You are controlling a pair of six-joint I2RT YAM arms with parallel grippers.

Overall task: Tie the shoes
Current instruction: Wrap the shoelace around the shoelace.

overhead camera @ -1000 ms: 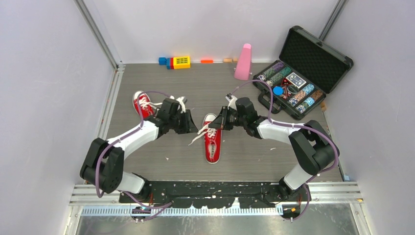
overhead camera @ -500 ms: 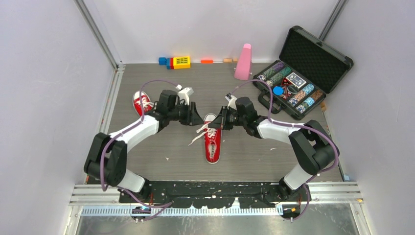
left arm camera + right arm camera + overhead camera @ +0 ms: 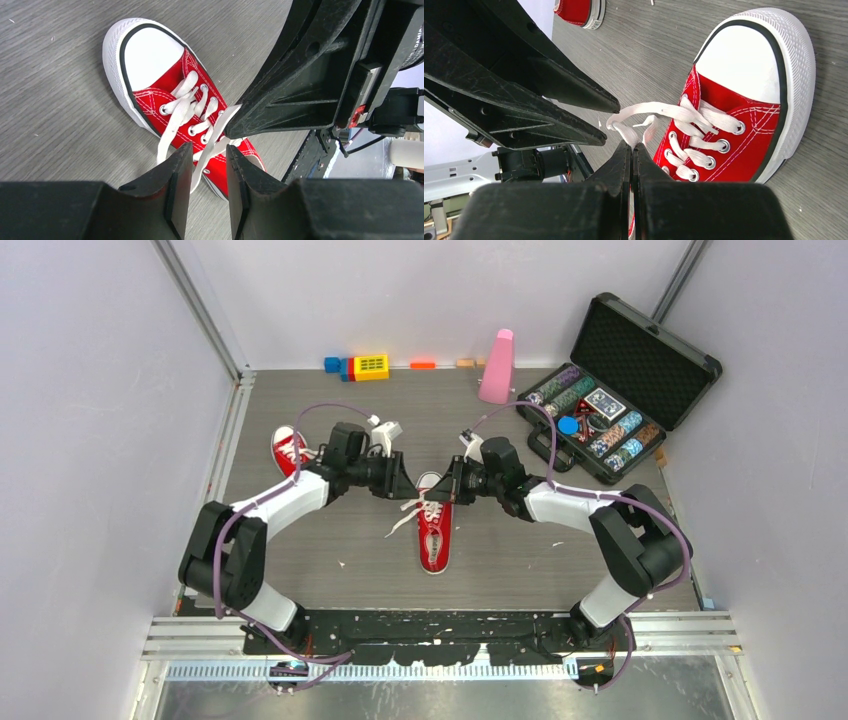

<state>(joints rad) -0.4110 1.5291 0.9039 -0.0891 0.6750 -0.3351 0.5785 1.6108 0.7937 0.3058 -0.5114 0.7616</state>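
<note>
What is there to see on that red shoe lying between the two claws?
The middle shoe is a small red canvas sneaker with a white toe cap, a ribbed white rubber sole edged by a black line, metal eyelets and white stitching. It sits upright on its sole on the grey table, toe toward the back wall. Its white laces are threaded but untied. The right claw is shut on one lace end; another strand runs between the open fingers of the left claw.
</note>
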